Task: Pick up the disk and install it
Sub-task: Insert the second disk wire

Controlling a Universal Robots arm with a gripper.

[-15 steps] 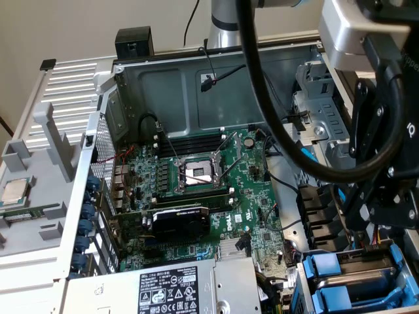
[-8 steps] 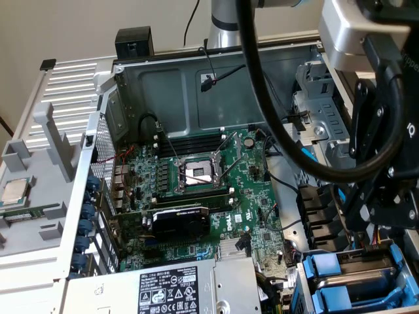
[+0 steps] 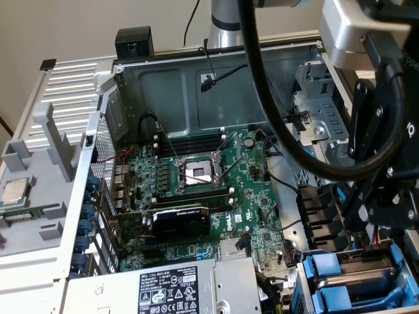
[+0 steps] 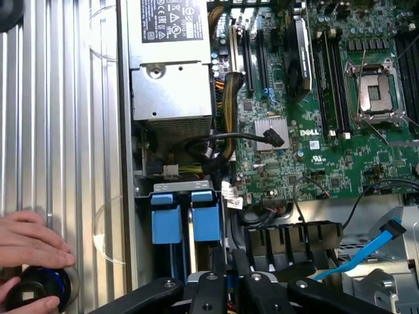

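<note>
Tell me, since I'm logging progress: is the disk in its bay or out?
In. The disk stands in the drive bay, blue carrier end up, beside a second blue carrier, with the gripper above.

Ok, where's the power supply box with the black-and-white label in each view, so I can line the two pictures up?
Exterior view: the power supply sits at the middle of the lower edge, in front of the green board.
Wrist view: the power supply lies between the ribbed metal panel and the green board.
Shared landmark: the processor socket on the board.
</note>
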